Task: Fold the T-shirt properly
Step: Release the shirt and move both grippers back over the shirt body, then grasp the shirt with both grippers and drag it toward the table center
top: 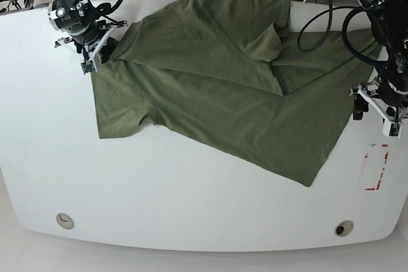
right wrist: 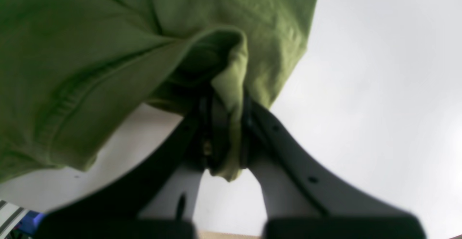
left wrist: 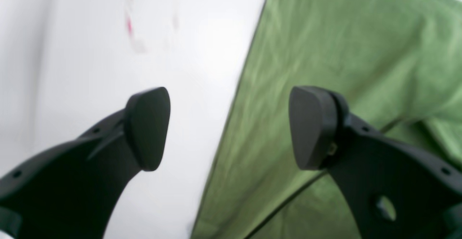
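- The plain olive-green cotton T-shirt (top: 210, 87) lies on the white table (top: 191, 202), filling the upper middle of the frame;
- the right gripper (top: 95, 48) sits at its upper-left edge;
- the left gripper (top: 376, 109) stands just right of it.

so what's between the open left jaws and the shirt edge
Only bare white table: the base view shows the left gripper just off the shirt edge; in the left wrist view, that edge runs between the jaws.
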You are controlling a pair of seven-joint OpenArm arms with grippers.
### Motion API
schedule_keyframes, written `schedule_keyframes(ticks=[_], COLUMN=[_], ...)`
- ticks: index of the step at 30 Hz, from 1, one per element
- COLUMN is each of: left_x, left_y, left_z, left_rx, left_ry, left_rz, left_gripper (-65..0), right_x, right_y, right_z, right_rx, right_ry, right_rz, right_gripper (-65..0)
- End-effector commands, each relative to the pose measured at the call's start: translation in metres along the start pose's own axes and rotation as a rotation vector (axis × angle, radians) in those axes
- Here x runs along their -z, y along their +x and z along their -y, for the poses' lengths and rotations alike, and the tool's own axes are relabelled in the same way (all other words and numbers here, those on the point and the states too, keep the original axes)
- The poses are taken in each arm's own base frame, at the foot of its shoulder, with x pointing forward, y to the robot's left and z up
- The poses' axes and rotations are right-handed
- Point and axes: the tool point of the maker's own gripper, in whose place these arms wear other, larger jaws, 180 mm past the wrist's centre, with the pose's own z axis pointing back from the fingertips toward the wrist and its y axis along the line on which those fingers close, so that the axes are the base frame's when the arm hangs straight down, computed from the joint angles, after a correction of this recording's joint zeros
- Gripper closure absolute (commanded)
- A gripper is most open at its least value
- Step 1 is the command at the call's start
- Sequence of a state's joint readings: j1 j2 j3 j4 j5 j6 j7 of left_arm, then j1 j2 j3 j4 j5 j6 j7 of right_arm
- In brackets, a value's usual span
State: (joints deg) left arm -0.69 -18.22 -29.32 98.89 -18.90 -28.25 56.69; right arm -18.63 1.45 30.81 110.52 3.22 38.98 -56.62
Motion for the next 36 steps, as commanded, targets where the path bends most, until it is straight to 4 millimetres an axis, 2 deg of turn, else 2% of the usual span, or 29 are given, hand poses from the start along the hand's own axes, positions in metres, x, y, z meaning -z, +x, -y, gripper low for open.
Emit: schedule_keyframes(ticks=[1,3,5,8,9,12,17,22,25,27,29,36], left_x=[0.005,0.007,0.017,0.03,0.032,0.034,0.052,0.061,0.071,0.073,0.078,0.08], left_y=[0.011,0.007,0.004,0.02,0.018,0.016,0.015,0.006,0.004,0.0,-0.012,-0.019], left_z=[0.002,0.003,0.009,0.026,0.029,0.032,0.056,0.06,0.076,0.081,0.078,0.071], left_rx=[-0.026,-0.037,-0.059,-0.069,-0.065,-0.068,-0.096,-0.124,-0.118,-0.115,-0.152,-0.168], left_ry=[-0.017,-0.023,-0.049,-0.095,-0.103,-0.113,-0.177,-0.194,-0.235,-0.244,-0.23,-0.207], left_rz=[0.042,0.032,0.025,0.067,0.06,0.052,0.03,0.008,0.034,0.038,0.012,-0.008], left_gripper=[-47.1,-47.1,-47.1,-47.1,-47.1,-47.1,-47.1,-47.1,-47.1,-47.1,-47.1,-47.1], right_x=[-0.005,-0.005,-0.005,-0.005,-0.005,-0.006,-0.017,-0.036,-0.04,-0.043,-0.043,-0.039], right_y=[0.011,0.011,0.011,0.012,0.011,0.007,-0.002,-0.005,0.011,0.013,0.021,0.047], right_z=[0.004,0.004,0.004,0.003,0.003,0.006,0.03,0.061,0.063,0.069,0.075,0.077], right_rx=[-0.012,-0.012,-0.012,-0.014,-0.01,0.0,0.079,0.231,0.247,0.234,0.226,0.224], right_ry=[-0.011,-0.011,-0.012,-0.009,-0.01,-0.018,-0.062,-0.098,-0.076,-0.076,-0.077,-0.067], right_rz=[0.042,0.042,0.041,0.043,0.042,0.035,0.055,0.151,0.218,0.222,0.223,0.249], right_gripper=[-4.3,-10.8,-23.9,-35.4,-36.8,-37.1,-37.1,-37.1,-37.1,-37.1,-37.1,-37.4])
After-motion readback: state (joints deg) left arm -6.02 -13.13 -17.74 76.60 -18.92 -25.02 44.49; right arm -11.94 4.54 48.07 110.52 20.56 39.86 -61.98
